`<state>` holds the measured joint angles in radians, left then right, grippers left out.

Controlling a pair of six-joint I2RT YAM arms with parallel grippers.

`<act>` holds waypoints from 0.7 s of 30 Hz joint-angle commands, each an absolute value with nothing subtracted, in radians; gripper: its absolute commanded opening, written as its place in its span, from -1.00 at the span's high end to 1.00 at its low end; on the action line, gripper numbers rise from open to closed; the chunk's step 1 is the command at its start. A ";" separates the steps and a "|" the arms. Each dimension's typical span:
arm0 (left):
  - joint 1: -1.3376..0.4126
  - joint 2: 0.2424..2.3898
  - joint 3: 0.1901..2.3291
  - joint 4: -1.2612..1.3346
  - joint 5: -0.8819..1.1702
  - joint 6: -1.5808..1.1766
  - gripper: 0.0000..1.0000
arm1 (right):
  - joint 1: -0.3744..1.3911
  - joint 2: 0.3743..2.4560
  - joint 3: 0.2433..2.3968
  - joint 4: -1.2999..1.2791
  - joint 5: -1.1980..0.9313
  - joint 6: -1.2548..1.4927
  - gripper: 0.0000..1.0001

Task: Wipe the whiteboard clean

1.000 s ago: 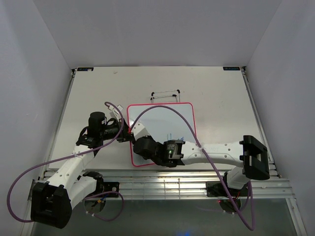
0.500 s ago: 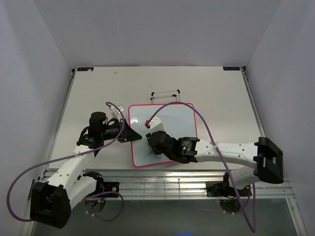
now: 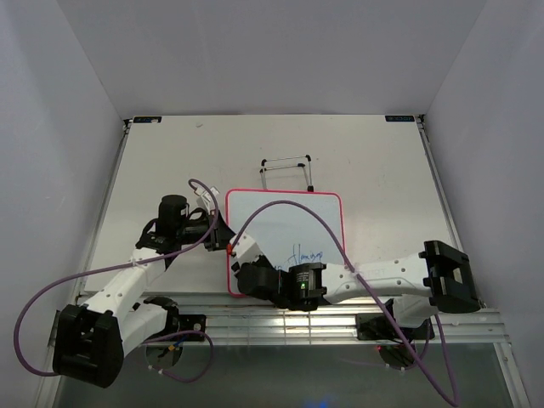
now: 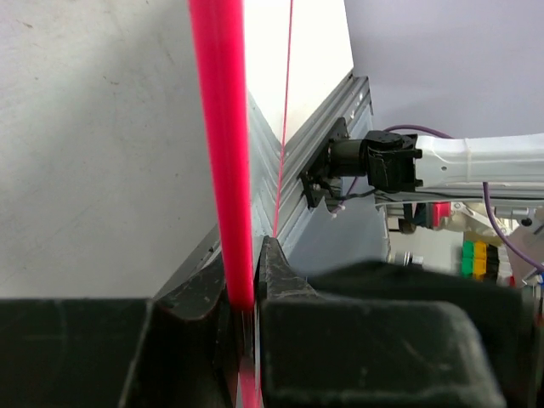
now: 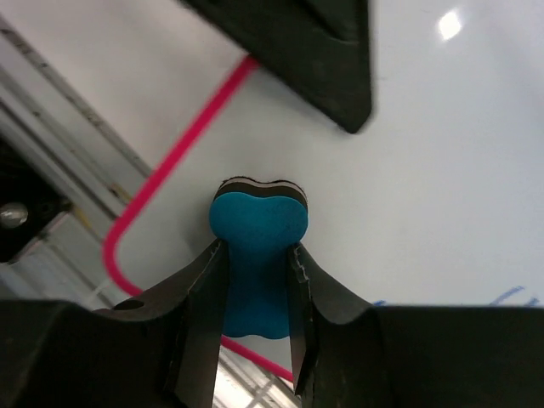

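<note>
From above, the whiteboard is held tilted up off the table. Its left edge is in your left gripper. Your right gripper sits over the near-left corner, with the blue handwriting just right of its fingers.

At the left wrist, the fingers are clamped on the pink frame, which runs straight ahead from them.

At the right wrist, the fingers pinch the blue eraser, whose head sticks out past the tips toward the white surface. Press it flat and sweep right across the writing while the left clamp steadies the board.
</note>
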<state>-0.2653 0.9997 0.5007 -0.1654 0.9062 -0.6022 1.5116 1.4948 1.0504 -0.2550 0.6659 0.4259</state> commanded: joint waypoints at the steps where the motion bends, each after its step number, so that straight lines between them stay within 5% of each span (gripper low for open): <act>1: -0.287 1.006 0.515 -0.160 0.899 -0.551 1.00 | 1.592 1.555 1.103 -0.124 0.660 0.413 0.84; 11: -0.287 1.065 0.522 -0.179 0.890 -0.548 1.00 | 1.617 1.539 1.037 -0.061 0.600 0.394 0.85; 21: -0.287 1.065 0.518 -0.170 0.916 -0.549 1.00 | 1.456 1.287 0.697 -0.199 0.677 0.538 0.85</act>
<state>-0.2741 1.0729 0.5014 -0.1566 0.9401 -0.6025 1.5181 1.3243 0.7841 -0.0673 0.6086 0.4847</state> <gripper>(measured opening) 0.187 0.354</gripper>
